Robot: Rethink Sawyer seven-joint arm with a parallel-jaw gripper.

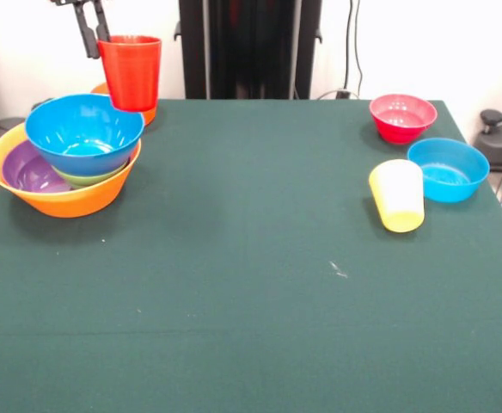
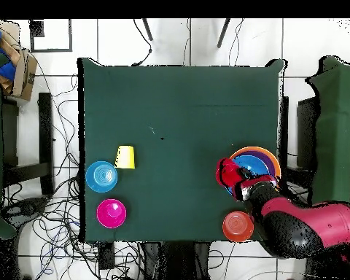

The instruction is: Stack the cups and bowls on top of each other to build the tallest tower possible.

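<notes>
My gripper (image 1: 98,43) is shut on the left rim of the red cup (image 1: 131,72), which hangs upright above the table beside the tower. In the overhead view the red cup (image 2: 227,173) sits at the tower's edge under the gripper (image 2: 240,184). The tower (image 1: 66,159) is a large yellow-orange bowl (image 1: 70,200) holding a purple bowl (image 1: 27,169), a green bowl (image 1: 92,177) and a blue bowl (image 1: 83,133) on top. A yellow cup (image 1: 397,196) lies on its side at the right, next to a second blue bowl (image 1: 448,169) and a pink-red bowl (image 1: 402,116).
A small orange bowl (image 2: 238,226) stands near the table's edge beside the arm (image 2: 302,230), partly hidden behind the red cup in the front view. The green table (image 1: 234,258) has chairs and cables around it.
</notes>
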